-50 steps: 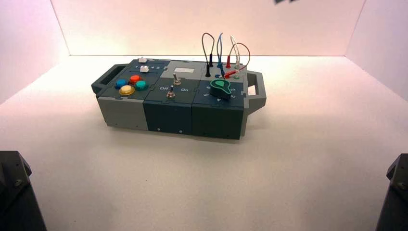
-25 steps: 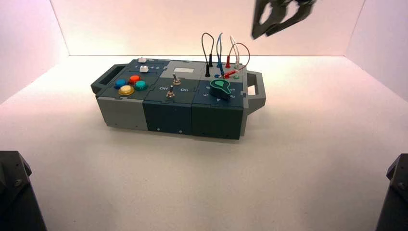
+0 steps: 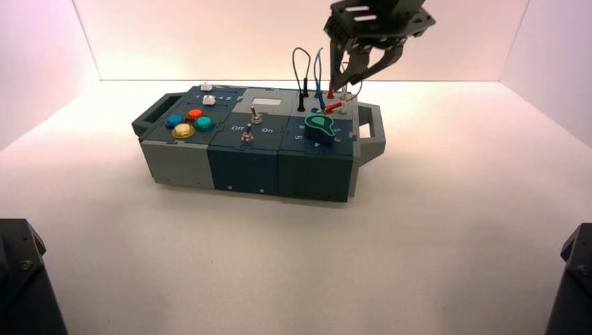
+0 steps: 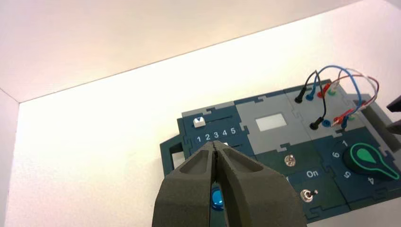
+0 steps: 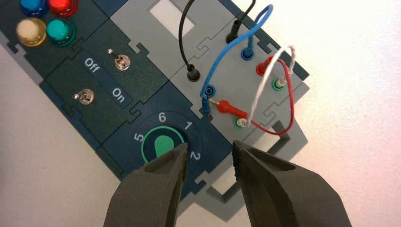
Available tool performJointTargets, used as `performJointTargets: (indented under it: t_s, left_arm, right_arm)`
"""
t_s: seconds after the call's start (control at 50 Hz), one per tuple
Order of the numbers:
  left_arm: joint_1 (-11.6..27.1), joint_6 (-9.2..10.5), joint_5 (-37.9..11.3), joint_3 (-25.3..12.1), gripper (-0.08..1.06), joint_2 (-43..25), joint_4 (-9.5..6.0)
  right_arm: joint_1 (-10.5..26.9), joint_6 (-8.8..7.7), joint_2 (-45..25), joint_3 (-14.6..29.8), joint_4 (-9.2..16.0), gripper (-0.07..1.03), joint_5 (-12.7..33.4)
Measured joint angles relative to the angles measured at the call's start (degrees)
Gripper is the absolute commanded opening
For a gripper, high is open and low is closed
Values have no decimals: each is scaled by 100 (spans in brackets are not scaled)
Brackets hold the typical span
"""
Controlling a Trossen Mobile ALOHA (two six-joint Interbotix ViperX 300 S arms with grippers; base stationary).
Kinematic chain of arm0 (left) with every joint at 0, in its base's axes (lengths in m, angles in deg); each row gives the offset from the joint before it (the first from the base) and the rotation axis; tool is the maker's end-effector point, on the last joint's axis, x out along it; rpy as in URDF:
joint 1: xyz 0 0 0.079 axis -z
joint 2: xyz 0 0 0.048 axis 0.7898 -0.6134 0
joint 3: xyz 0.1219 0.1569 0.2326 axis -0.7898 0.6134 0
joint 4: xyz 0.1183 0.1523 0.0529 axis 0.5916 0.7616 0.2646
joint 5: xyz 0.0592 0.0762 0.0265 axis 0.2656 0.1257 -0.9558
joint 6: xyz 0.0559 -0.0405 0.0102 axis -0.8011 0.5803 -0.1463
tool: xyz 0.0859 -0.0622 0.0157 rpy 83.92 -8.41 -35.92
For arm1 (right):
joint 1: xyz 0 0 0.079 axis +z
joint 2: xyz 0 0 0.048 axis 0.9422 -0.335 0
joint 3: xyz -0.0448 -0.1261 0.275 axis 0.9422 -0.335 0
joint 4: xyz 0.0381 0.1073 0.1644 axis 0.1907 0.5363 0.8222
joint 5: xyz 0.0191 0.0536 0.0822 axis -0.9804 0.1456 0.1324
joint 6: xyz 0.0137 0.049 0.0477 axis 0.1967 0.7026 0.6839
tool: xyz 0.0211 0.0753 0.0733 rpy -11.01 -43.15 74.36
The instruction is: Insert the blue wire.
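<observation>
The blue wire (image 5: 235, 41) is a slim, bright cable bent into a tall narrow loop, with a small darker blue plug at each end. It rises behind the green-edged knob (image 5: 164, 144). One plug stands in the far blue socket (image 5: 247, 53); the other (image 5: 205, 105) is out of its socket, just beside the near blue socket (image 5: 209, 91), between that and the knob.

The right gripper (image 3: 343, 82) hangs above and behind the knob, over the wires, jaws wide apart with nothing between them. The left gripper (image 4: 215, 144) is closed and empty, well to the knob's left.

Also behind the knob are a black wire (image 5: 183, 33), a white wire (image 5: 261, 90) and a red wire (image 5: 292, 101), whose near plug (image 5: 231, 109) lies tilted with its metal tip bare.

Around the knob, the right wrist view shows 5, 6, 1 and 2; left of it, "Off" and "On" sit by two metal switches (image 5: 122, 62). Only the left wrist view shows the knob's 4 plainly, and 1 2 3 4 5 beside a white slider (image 4: 199, 122). The right wrist view shows blue, red, yellow and green buttons (image 5: 60, 30) left of the knob; the left one, just the blue.
</observation>
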Motion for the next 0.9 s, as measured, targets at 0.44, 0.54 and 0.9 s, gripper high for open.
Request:
performJointTargets:
  t_s: [0.44, 0.54, 0.9]
  left_arm:
    - [0, -35, 105, 0, -3, -149, 9]
    - [0, -35, -9, -9, -3, -149, 9]
    - [0, -44, -229, -158, -3, -220, 9]
  right_arm:
    - [9, 9, -545, 246, -35, 51, -378]
    - [9, 0, -642, 352, -44, 51, -378]
    - [9, 9, -976, 756, -105, 51, -62]
